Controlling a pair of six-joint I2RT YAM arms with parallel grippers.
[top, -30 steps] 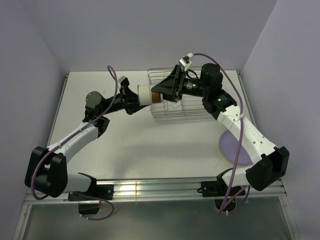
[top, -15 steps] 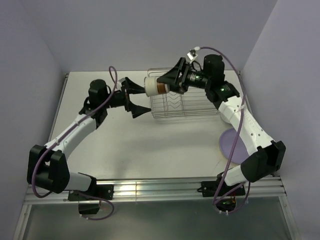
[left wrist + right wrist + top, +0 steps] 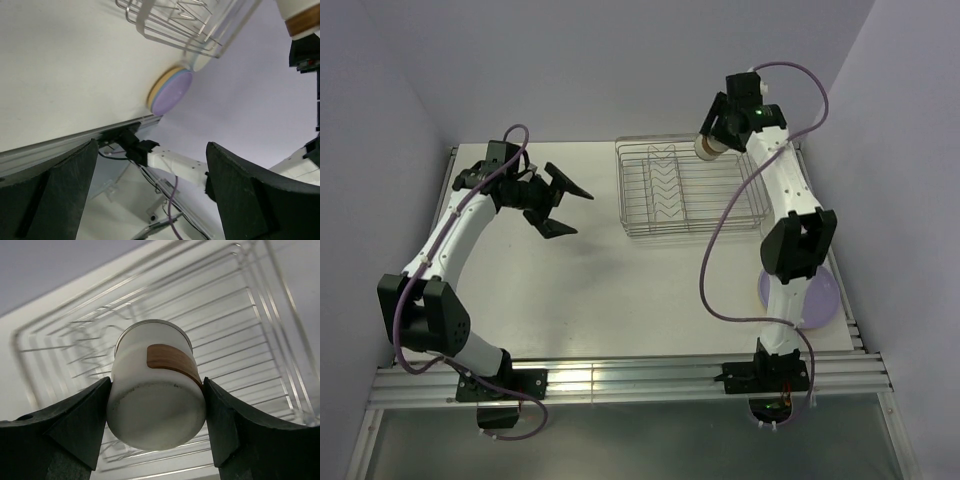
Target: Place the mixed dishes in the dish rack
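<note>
White cup [image 3: 157, 385] with a brown band was pinched between the right gripper's [image 3: 711, 141] fingers, held above the dish rack's [image 3: 692, 233] far right part. The left gripper [image 3: 578, 212] hung spread wide, empty, over the table [image 3: 620, 290] left of the rack.

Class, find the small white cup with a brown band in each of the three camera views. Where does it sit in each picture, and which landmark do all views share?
Top external: small white cup with a brown band, right of centre near the top, over the silver wire dish rack's far edge.
Left wrist: top right corner, partly cut off.
Right wrist: centre, gripped in the right claw.
Shared landmark: the rack.
</note>
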